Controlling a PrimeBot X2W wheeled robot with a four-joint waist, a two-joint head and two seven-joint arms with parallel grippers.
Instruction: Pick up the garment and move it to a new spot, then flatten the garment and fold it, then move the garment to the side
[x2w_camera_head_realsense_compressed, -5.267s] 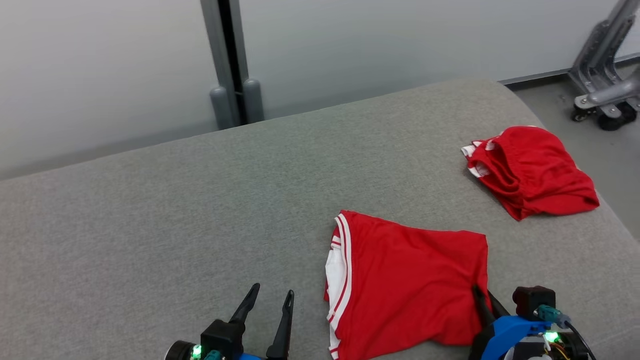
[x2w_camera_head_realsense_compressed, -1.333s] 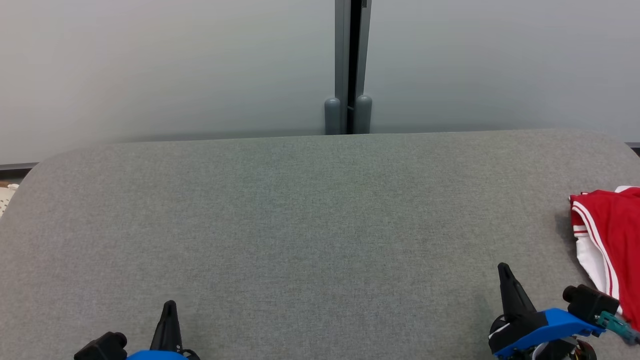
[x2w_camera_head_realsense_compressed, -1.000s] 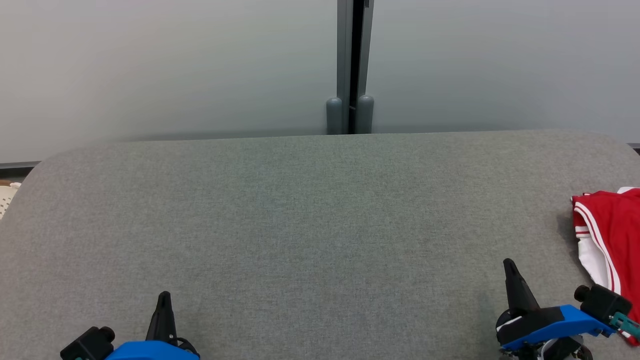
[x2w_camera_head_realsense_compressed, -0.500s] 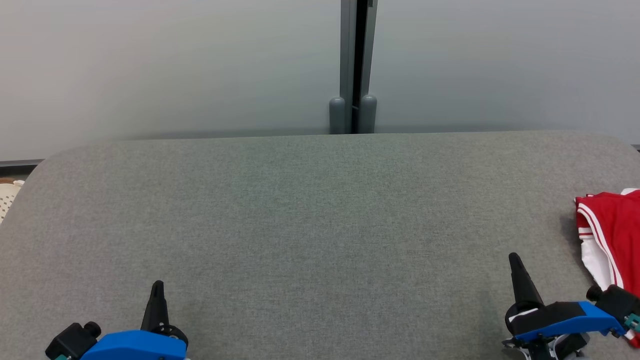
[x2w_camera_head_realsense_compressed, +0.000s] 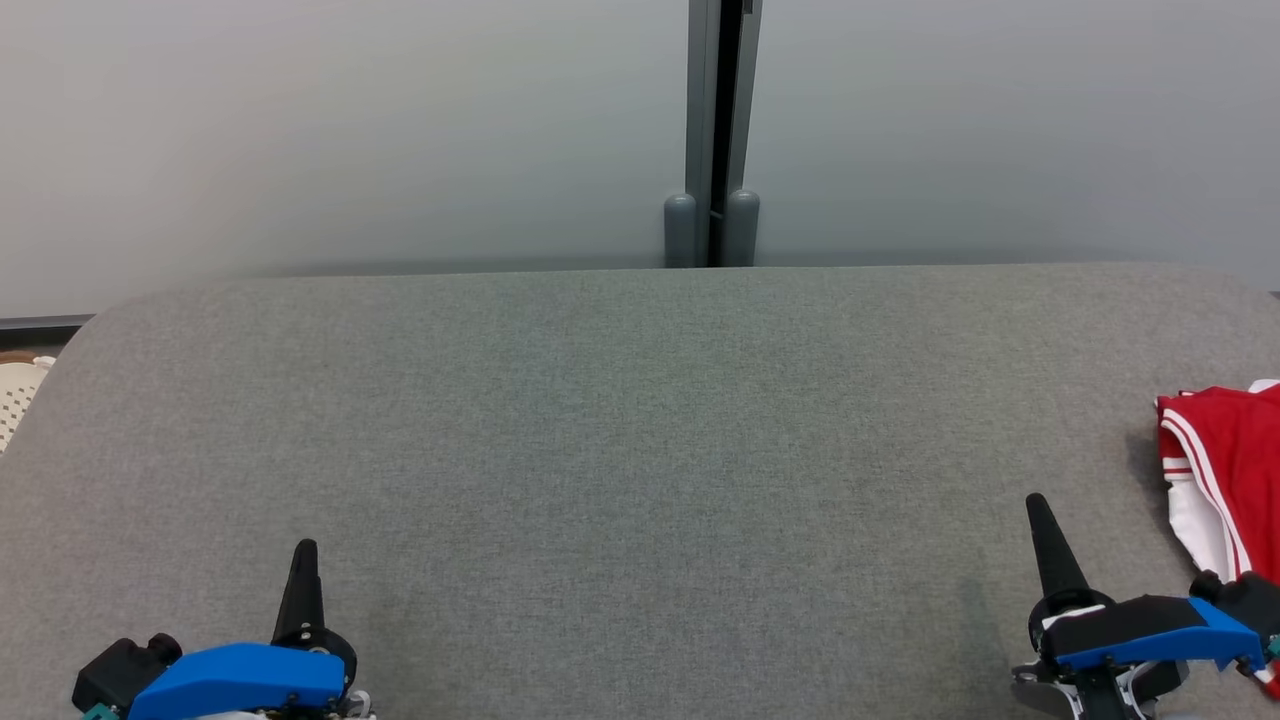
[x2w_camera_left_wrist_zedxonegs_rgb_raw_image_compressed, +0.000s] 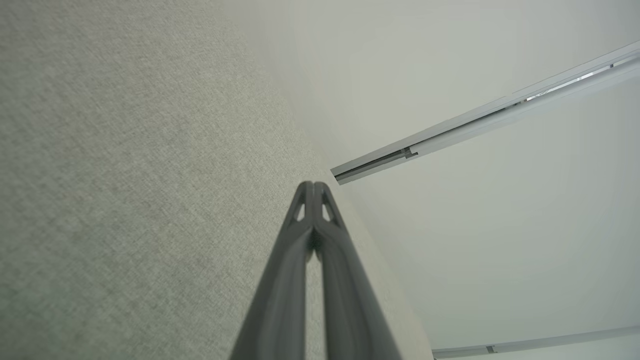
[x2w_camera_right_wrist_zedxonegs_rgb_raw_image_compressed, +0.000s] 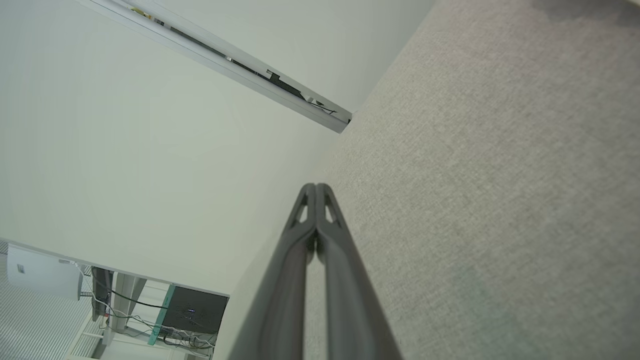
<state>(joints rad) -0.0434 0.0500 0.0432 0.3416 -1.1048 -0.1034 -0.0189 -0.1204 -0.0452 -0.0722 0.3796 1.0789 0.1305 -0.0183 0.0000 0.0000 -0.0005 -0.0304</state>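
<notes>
Left gripper (x2w_camera_head_realsense_compressed: 303, 552), lower left of the head view: fingers pressed together, holding nothing, over the grey fabric surface (x2w_camera_head_realsense_compressed: 640, 430). Right gripper (x2w_camera_head_realsense_compressed: 1036, 508), lower right: likewise closed tip to tip, empty. To its right, the red garment (x2w_camera_head_realsense_compressed: 1228, 450) with white trim lies on the surface at the picture's right edge, clear of the fingers. Behind, a grey post (x2w_camera_head_realsense_compressed: 712, 120) divides the pale wall.
</notes>
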